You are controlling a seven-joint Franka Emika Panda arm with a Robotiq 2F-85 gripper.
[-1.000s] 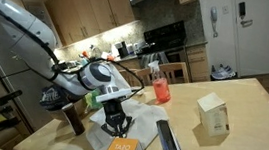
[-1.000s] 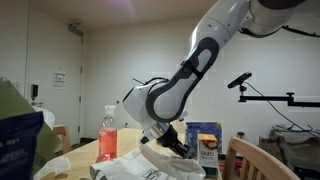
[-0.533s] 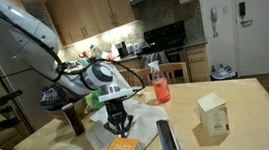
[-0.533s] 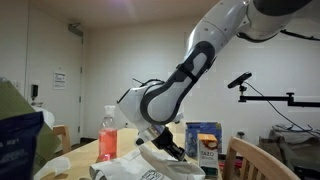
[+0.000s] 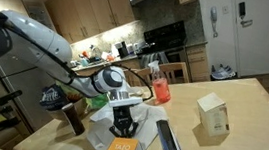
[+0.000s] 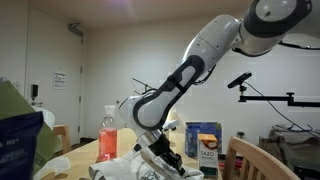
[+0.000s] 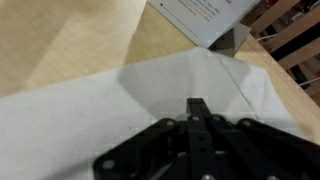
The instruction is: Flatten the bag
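Note:
The large white crinkled bag (image 5: pixel 105 132) lies on the wooden table and also shows in an exterior view (image 6: pixel 122 169). In the wrist view the bag (image 7: pixel 90 120) fills the lower half as a smooth white sheet with one fold. My gripper (image 5: pixel 122 125) points down over the bag's middle, low against it (image 6: pixel 163 160). In the wrist view its fingers (image 7: pixel 197 104) are brought together into one black tip on the bag's surface, with nothing seen between them.
A red-filled bottle (image 5: pixel 158 86) (image 6: pixel 108 137) stands behind the bag. A beige carton (image 5: pixel 211 112) stands on the table (image 5: pixel 242 106). An orange packet (image 5: pixel 120 148), a black flat object (image 5: pixel 171 146), a small green bag (image 5: pixel 96 99) and a blue box (image 6: pixel 205 143) lie near.
My arm has bent lower and the gripper has come down closer onto the bag. The bag under it looks more spread out.

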